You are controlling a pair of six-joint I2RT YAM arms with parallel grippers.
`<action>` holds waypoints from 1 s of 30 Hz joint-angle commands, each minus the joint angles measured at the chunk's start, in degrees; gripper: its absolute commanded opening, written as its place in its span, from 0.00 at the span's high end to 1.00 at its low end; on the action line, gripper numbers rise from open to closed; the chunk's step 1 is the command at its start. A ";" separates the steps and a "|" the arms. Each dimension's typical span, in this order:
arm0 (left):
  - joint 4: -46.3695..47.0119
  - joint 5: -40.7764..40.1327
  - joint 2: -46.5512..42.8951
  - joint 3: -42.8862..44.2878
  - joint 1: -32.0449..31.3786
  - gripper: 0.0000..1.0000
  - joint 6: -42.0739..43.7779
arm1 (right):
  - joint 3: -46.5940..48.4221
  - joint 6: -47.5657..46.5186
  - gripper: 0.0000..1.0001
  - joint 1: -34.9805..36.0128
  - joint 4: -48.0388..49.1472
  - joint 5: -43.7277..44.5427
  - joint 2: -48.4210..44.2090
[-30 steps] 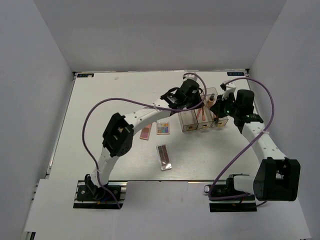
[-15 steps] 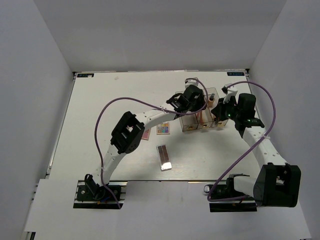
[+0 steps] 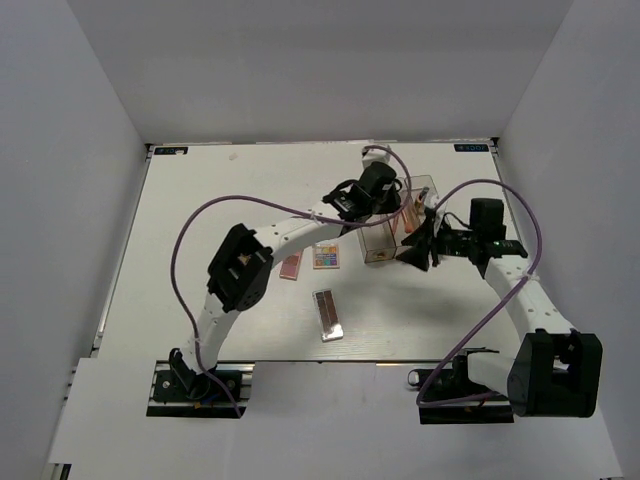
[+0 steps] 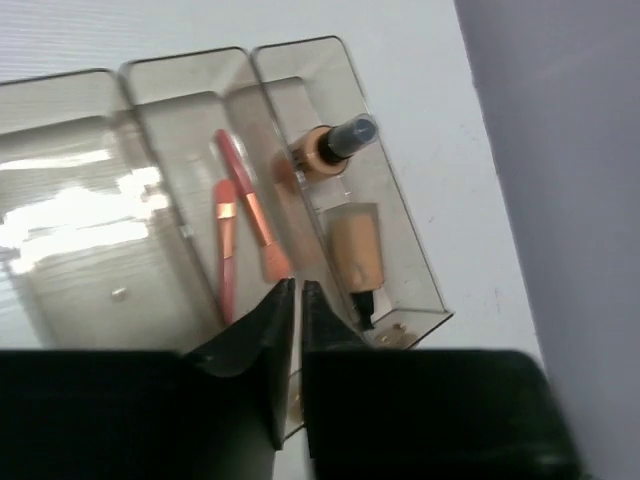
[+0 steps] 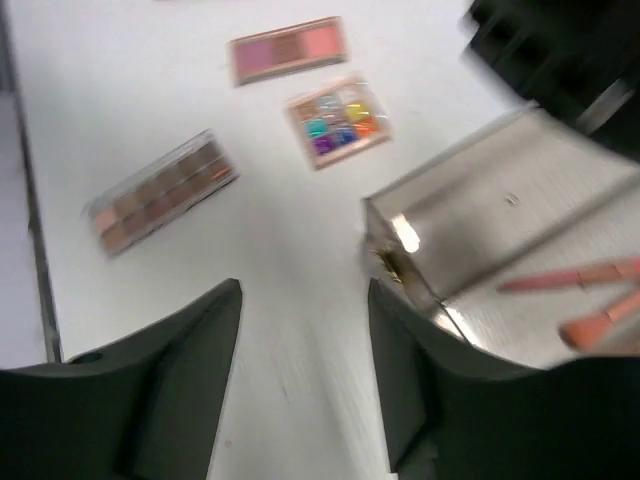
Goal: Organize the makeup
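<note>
left jaws pressed together | right jaws spread | brushes (image 5: 575, 276) blurred, cut off

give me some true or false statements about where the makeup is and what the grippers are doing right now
1. Both pink brushes lie in the middle compartment of the clear box. True.
2. The tan bottle shares the brushes' compartment. False: it lies with the tube in the end compartment beside them.
3. The right gripper is open and holds nothing. True.
4. The multicoloured palette is in the box. False: it lies on the table, beside the pink palette.
5. The left gripper is spread wide. False: its fingers are almost together, above the box's edge.
</note>
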 commanded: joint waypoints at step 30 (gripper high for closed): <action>-34.97 -10.48 -52.90 -49.99 18.67 0.07 -1.12 | 17.35 6.81 0.11 32.89 -0.01 28.75 21.65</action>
